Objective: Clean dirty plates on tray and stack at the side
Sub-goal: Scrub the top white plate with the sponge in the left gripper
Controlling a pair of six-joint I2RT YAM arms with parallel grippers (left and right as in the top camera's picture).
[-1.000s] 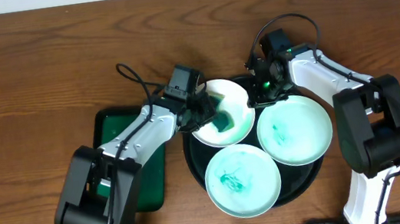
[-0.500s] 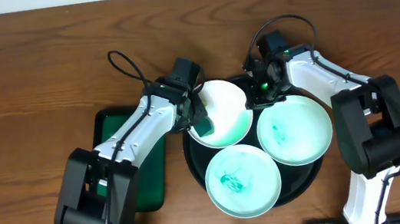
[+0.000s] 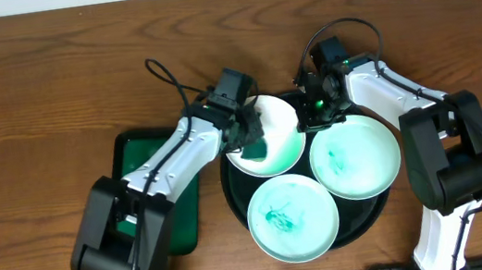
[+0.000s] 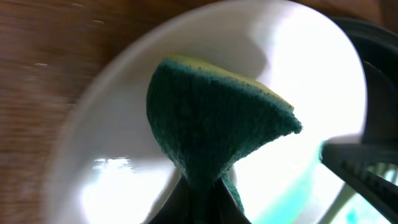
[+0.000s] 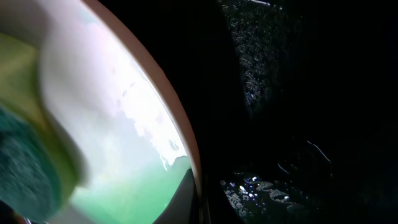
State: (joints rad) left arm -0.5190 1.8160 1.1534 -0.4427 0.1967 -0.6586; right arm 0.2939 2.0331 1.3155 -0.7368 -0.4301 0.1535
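Overhead: left gripper (image 3: 249, 136) is pinching a green sponge (image 4: 211, 118) closed-tight, pressing it on the smeared plate (image 3: 280, 122) lying at the black tray's (image 3: 233, 197) far-left edge. Right gripper (image 3: 316, 112) is sitting at that plate's rim; it is closed.

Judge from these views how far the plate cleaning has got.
Done: no plate stacked on the tabletop. In hand: the left gripper holds a green sponge on the rear plate, part white, part green, with the right gripper at its rim. Left: the smeared right plate and front plate on the black tray, then stacking all three.
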